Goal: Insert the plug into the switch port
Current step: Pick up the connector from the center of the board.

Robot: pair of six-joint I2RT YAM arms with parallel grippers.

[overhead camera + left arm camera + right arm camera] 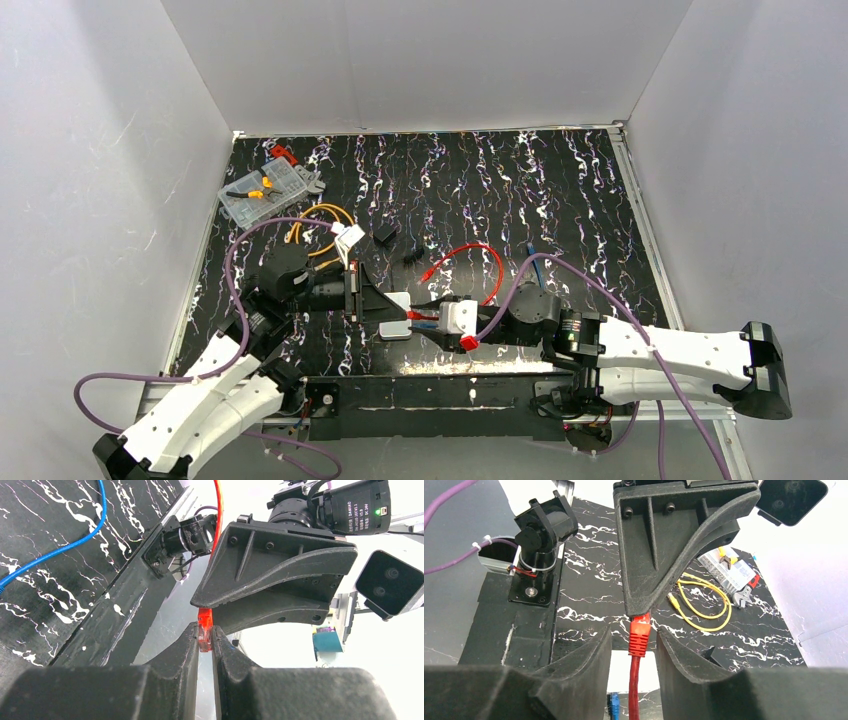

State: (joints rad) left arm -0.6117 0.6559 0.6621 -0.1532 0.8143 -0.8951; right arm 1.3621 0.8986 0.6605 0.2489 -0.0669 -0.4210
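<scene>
My left gripper (204,628) is shut on the clear red plug (204,634), pinched at the very fingertips. From the plug, the red boot and cable (639,636) run back between my right gripper's (633,632) open fingers, with a gap on each side. In the top view both grippers meet at the table's near middle, left gripper (403,303) facing right gripper (434,318). Just below them lies the pale grey-white switch box (396,331), which also shows white under the right fingers (621,672). Its port is hidden.
The red cable (487,255) loops behind the grippers and a blue cable (535,262) lies to the right. Far left are a yellow cable (320,222), a small black box (348,238) and a clear parts case (265,190) with pliers. White walls enclose the mat.
</scene>
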